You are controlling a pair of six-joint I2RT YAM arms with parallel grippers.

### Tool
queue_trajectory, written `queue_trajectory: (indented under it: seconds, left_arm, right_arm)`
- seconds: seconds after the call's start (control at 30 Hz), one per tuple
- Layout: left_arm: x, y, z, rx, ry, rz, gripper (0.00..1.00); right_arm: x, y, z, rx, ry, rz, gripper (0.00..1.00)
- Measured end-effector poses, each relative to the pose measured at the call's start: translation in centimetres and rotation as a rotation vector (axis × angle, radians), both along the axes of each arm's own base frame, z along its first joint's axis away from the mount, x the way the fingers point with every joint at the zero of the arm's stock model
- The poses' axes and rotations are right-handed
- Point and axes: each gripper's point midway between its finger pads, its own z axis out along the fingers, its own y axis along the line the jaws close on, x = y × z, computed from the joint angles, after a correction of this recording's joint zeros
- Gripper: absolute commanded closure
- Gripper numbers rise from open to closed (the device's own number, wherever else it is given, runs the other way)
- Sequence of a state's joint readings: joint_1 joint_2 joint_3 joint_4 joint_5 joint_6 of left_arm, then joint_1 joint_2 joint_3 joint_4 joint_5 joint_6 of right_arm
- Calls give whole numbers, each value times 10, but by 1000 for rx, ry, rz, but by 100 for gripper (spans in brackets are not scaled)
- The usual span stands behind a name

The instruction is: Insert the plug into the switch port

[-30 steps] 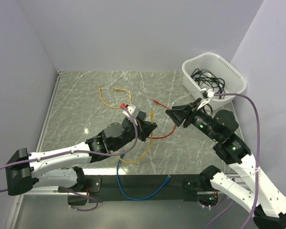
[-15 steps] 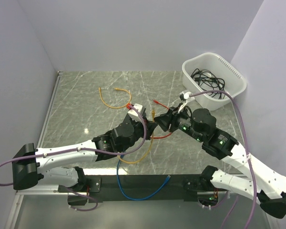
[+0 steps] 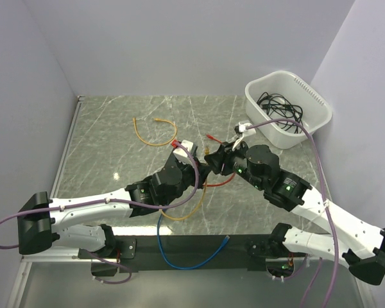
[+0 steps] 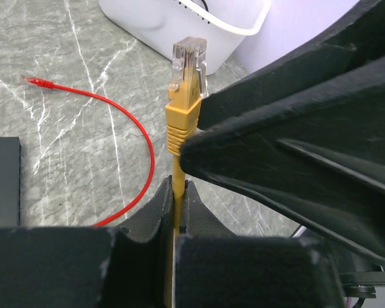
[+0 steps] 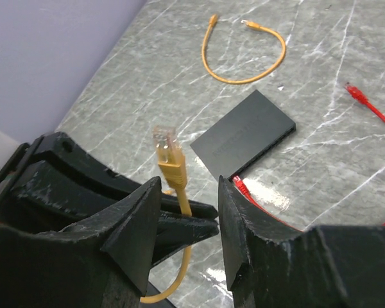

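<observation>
plug (image 4: 188, 59) up in mid-air and upright, clear tip on top, yellow boot beneath. pinched just under that boot by the left gripper (image 4: 177, 196), jaws tight together on the yellow cable (image 4: 178, 173), slack trailing down toward the table. right gripper (image 5: 189, 186) straddling the plug from the other side, jaws apart, a gap on each side in its own wrist view; from the left wrist view, one dark finger (image 4: 289, 128) right up against the boot. switch (image 5: 247, 135) lying flat on the marble table (image 3: 115, 128), below and well apart from the plug. red cable (image 4: 141, 147) ending just beside the switch's near edge. farther out, an orange cable loop (image 5: 233, 81). off to the right, a white tub (image 3: 256, 106) with black cables inside.
</observation>
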State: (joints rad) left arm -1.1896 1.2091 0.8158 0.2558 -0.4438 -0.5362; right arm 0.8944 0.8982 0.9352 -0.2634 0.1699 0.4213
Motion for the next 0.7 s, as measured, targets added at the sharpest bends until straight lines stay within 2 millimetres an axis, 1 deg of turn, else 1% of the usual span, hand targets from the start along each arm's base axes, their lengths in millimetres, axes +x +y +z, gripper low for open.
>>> queue_trajectory:
  seconds: [0.37,0.53,0.57,0.63,0.67,0.7]
  left_arm:
    - [0,0,0,0,-1,5,100]
    - [0,0,0,0,-1,7,100]
    - [0,1,0,-1,-1,8,99]
    - [1,1,0,0,-1,13,100]
    - [1,1,0,1,-1,15,100]
    - [1,2,0,2,0,18,100]
  right_arm:
    - [5,8,-1,-2,-2,-16,69]
    - [4,9,0,0,-6,-17,81]
    - [4,10,0,-1,-6,-16,86]
    - [4,10,-1,-3,-7,-19,91]
    - [4,11,-1,-3,-7,-20,96]
    - [5,11,-1,-3,-8,-20,99]
